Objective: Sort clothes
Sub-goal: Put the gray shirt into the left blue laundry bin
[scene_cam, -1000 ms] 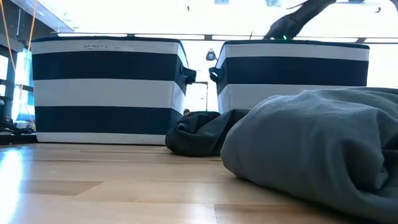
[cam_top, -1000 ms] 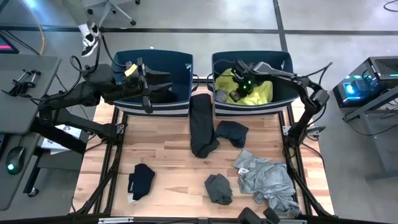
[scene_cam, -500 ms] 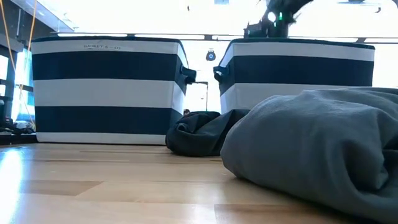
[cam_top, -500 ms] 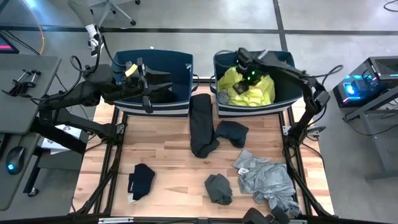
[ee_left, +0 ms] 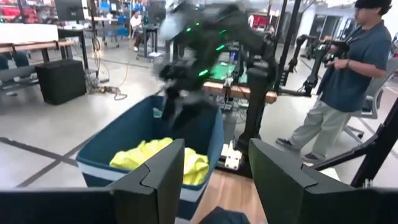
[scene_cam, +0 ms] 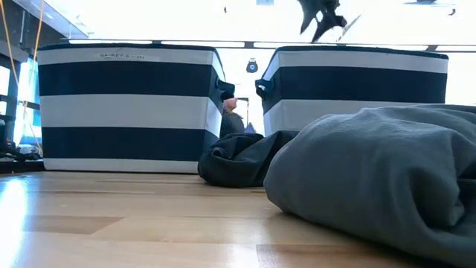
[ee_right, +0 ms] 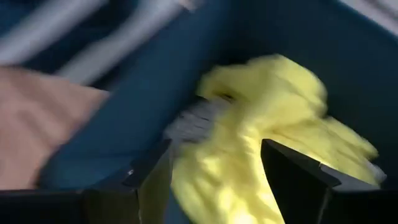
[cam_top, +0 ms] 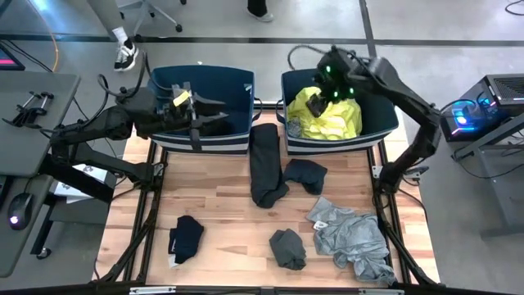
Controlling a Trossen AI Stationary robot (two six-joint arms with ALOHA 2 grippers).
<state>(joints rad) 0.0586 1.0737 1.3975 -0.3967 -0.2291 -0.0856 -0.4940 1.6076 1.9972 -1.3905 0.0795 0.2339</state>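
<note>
Your right tool [cam_top: 322, 79] hangs above the right bin [cam_top: 377, 123], raised clear of its rim, and its fingers [ee_right: 298, 180] stand apart with nothing between them. Directly under it the neon yellow garment [cam_top: 332, 115] lies heaped inside that bin, with a small grey-white piece [cam_top: 292, 127] tucked against the bin's wall nearest the other bin. In the low view you see the same tool [scene_cam: 321, 18] as a dark shape above the striped bin's top edge.

Your left tool [cam_top: 214, 116] waits over the left bin [cam_top: 237, 82], pointed toward the right bin, its fingers [ee_left: 158, 180] partly open and empty.

On the wooden surface [cam_top: 221, 197], a long black garment [cam_top: 265, 164] lies between the two bins and runs toward the near edge. Just beside its lower end sits a dark navy garment [cam_top: 306, 174]. Nearer you, a crumpled light grey garment [cam_top: 354, 238] spreads by the right edge, a small dark grey garment [cam_top: 288, 248] lies near it, and a small black garment [cam_top: 186, 238] rests well apart on the left side.

Beyond the surface, a person [ee_left: 339, 81] stands in the room.
</note>
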